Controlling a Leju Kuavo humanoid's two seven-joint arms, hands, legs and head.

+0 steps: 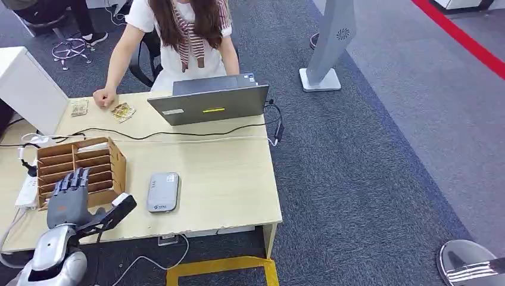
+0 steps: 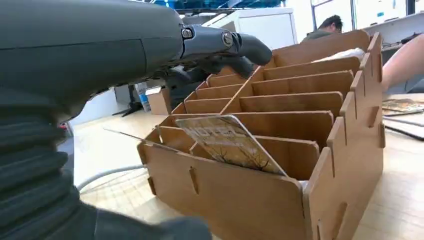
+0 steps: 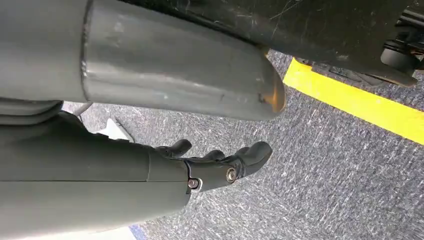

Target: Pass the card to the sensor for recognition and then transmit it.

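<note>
Left hand [image 1: 68, 193] empty, fingers spread, hovering above wooden rack [image 1: 117, 156]. Card [image 2: 231, 144] leans tilted in rack's nearest slot, just below the fingers, untouched. Right hand [image 3: 220, 161] loosely curled, holding nothing.

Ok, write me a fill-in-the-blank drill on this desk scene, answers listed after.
1. The card leans in a slot of the wooden ____.
2. The left hand hovers over the organizer, holding ____.
3. The grey sensor lies flat on the ____, beside the organizer.
4. The right hand hangs over the ____ floor.

Missing words: organizer; nothing; desk; carpeted
</note>
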